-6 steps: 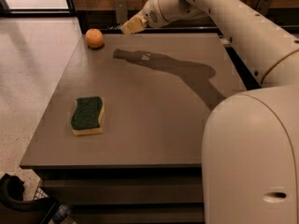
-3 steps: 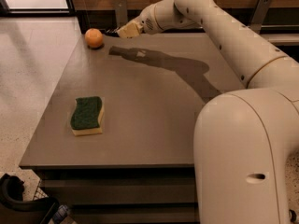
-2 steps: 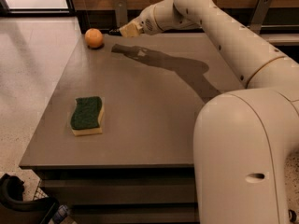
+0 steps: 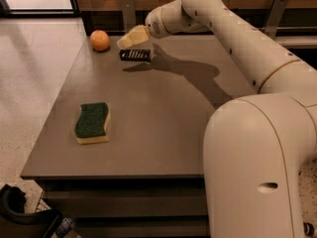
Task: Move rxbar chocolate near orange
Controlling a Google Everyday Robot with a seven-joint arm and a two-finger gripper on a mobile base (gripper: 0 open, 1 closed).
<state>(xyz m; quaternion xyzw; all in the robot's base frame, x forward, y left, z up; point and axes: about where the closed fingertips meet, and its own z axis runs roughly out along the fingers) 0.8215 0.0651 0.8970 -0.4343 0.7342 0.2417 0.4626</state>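
The rxbar chocolate, a flat black wrapper with white lettering, lies on the grey table near its far left corner. The orange sits on the table a short way to the bar's left and a little farther back. My gripper hovers just above the bar's left end, between the bar and the orange. It is open and holds nothing. The white arm reaches in from the right and casts a shadow on the table beside the bar.
A green-and-yellow sponge lies near the table's front left. My white base fills the right foreground. A dark wall with metal brackets runs behind the table. Pale floor lies to the left.
The gripper carried the bar left toward the orange and came down. The bar has left the gripper and now lies on the table beside the orange.
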